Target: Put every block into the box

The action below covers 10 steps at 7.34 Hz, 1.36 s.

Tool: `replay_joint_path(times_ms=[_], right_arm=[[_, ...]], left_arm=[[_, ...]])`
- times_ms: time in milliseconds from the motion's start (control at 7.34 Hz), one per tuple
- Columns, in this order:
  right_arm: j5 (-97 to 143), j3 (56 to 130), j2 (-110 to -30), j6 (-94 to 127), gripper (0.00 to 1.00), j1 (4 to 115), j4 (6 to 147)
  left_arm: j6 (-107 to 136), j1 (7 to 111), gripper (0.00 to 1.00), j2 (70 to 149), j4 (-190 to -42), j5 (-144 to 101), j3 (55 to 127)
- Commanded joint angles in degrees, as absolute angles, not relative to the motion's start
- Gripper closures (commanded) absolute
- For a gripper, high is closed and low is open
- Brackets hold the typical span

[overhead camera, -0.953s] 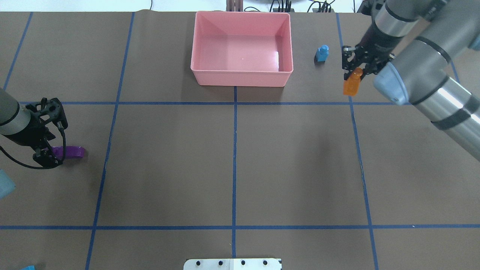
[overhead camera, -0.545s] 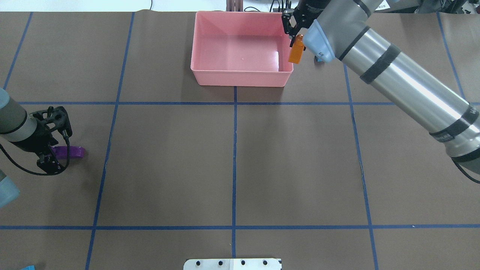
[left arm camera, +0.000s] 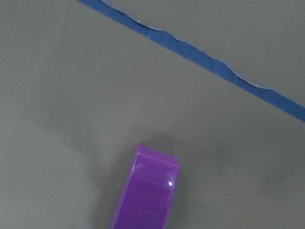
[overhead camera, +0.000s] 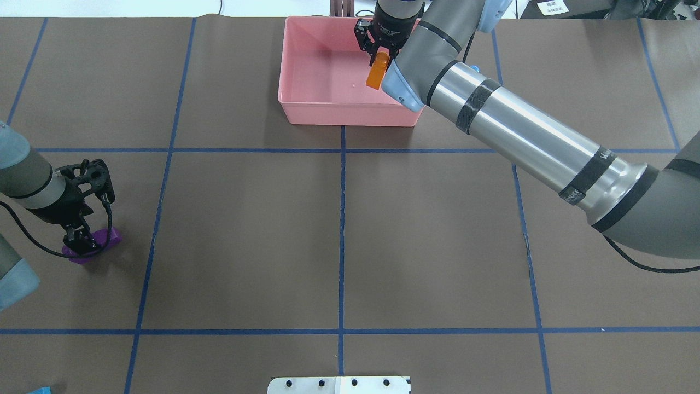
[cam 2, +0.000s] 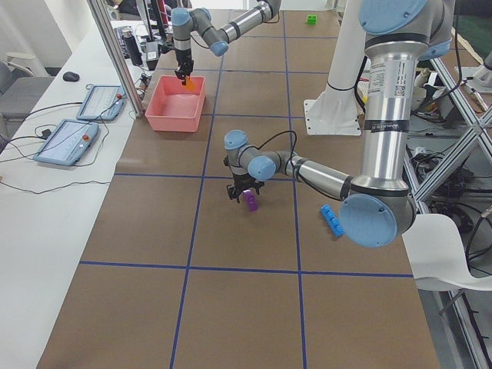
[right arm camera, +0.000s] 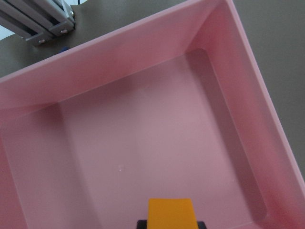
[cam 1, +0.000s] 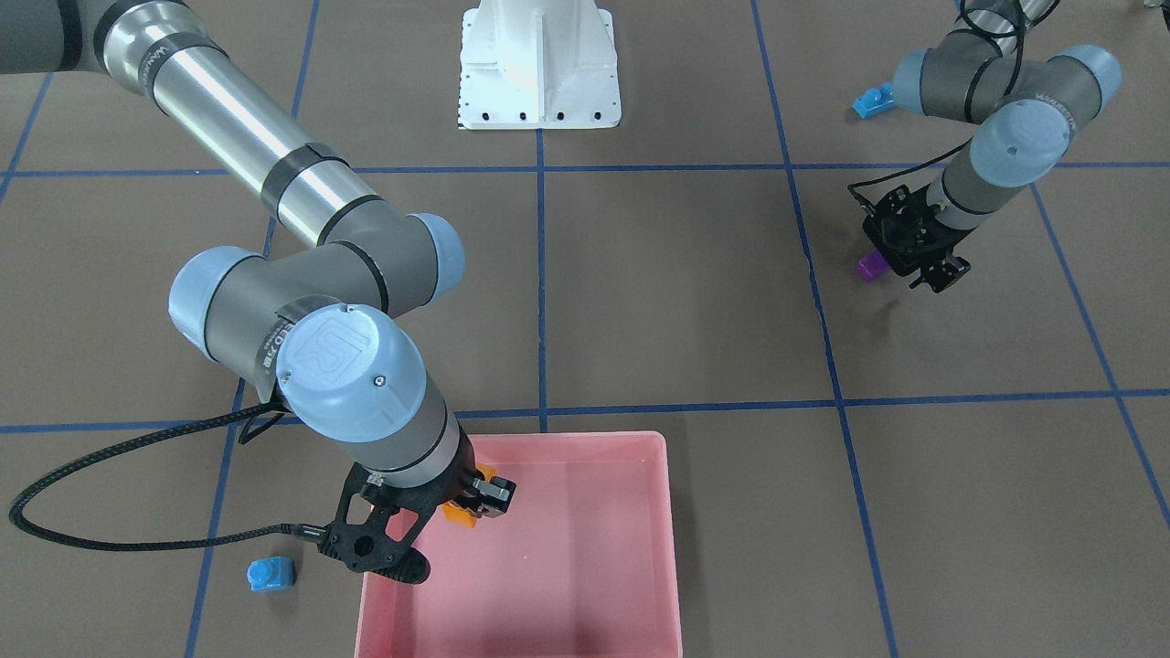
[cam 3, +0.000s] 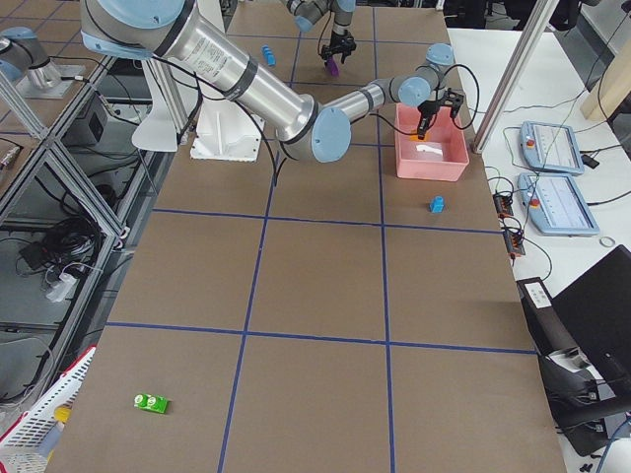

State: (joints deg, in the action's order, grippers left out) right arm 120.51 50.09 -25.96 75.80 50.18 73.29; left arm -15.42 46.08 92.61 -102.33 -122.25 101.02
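The pink box (overhead camera: 306, 82) stands at the table's far middle. My right gripper (overhead camera: 381, 53) is shut on the orange sloped block (overhead camera: 377, 75) and holds it above the box's inside, near its right wall; the block also shows in the right wrist view (right arm camera: 170, 213). My left gripper (overhead camera: 82, 241) is open over the purple sloped block (overhead camera: 104, 241), low over the table at the left; the block also shows in the left wrist view (left arm camera: 145, 195). The small blue cube (cam 1: 271, 573) stands on the table beside the box. The long blue bar (cam 2: 332, 221) and the green brick (cam 3: 151, 402) lie far off.
The white robot base (cam 1: 539, 68) sits at the near table edge. Blue tape lines (overhead camera: 342, 219) mark a grid on the brown table. My right arm (overhead camera: 519, 131) stretches diagonally over the table's right half. Tablets (cam 2: 81, 127) lie on a side bench beyond the box.
My right gripper carried the orange block left, from beside the blue cube to over the box's inside. My left gripper moved and the purple block shifted with it and turned.
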Motion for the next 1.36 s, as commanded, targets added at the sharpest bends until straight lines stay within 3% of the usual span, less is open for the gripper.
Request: replay_joint_path(times_ms=[0, 545, 681, 953, 1225], right_arm=[[119.09, 49.4, -25.32, 76.55, 1.0, 49.05, 72.86], [118.4, 49.31, -25.75, 76.55, 1.0, 46.94, 72.86], [118.21, 49.57, -25.66, 76.47, 0.01, 46.93, 72.95], [118.65, 50.09, -25.66, 75.85, 0.0, 48.42, 72.95], [122.24, 51.42, -26.71, 72.36, 0.0, 52.62, 73.3]], left_arm=[[-15.56, 46.05, 0.1, 94.22, -102.31, -121.64, 101.5], [-15.38, 45.88, 0.13, 91.86, -102.04, -121.46, 100.72], [-15.29, 45.88, 0.4, 91.58, -101.78, -121.55, 100.64], [-14.42, 45.97, 0.96, 91.15, -101.52, -121.81, 100.55], [-13.63, 46.93, 1.0, 91.14, -101.43, -122.08, 104.04]])
